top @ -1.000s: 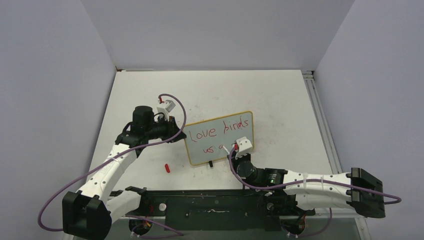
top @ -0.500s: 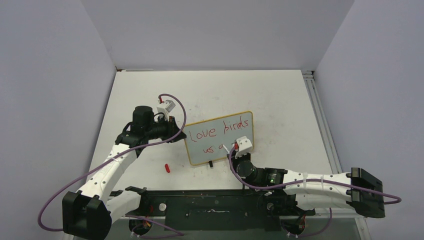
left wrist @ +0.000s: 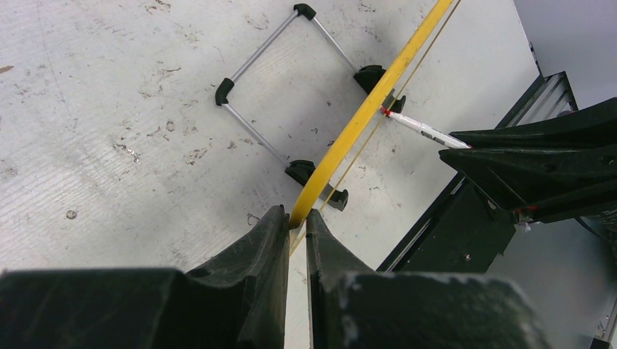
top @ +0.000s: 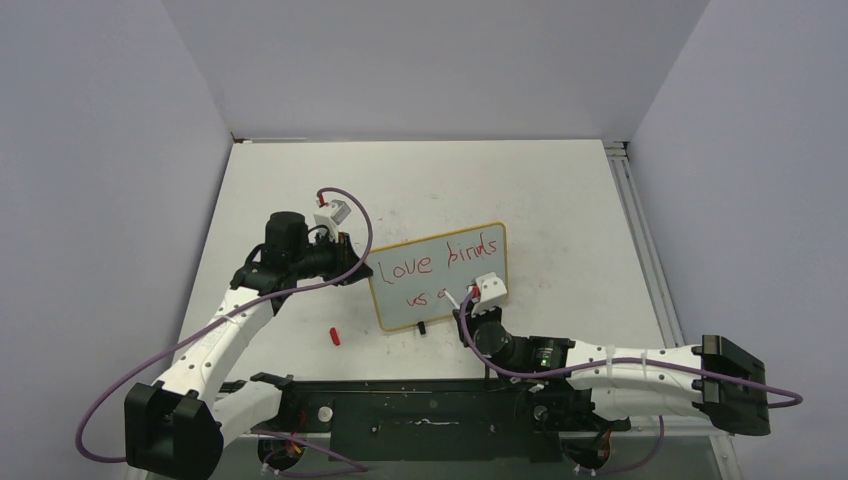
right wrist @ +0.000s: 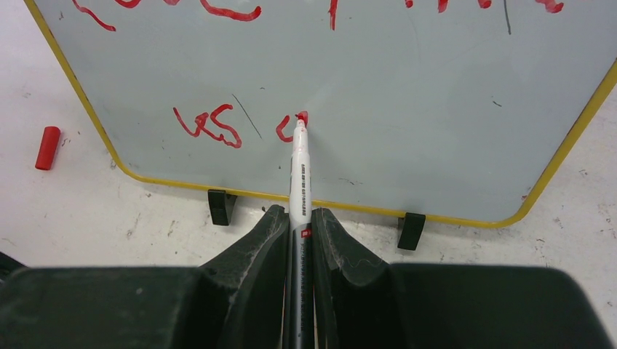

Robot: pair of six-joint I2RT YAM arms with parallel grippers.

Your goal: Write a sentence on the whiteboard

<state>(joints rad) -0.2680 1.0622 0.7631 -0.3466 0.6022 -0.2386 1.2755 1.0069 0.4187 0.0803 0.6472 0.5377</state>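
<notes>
The table (top: pixel 560 200) reaches wide behind and to the right of the whiteboard (top: pixel 448 282), which stands mid-table. The left end effector (left wrist: pixel 297 218) is pressed together on the board's left frame edge. The right end effector (right wrist: pixel 298 214) pinches a marker (right wrist: pixel 299 174), its tip touching the sentence (right wrist: pixel 207 123) on the lower line. A red cap (top: pixel 336 335) lies left of the board, apart from it.

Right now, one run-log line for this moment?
left jaws: shut on whiteboard edge | right jaws: shut on marker | tip: on whiteboard after "vs" | cap: on table
</notes>
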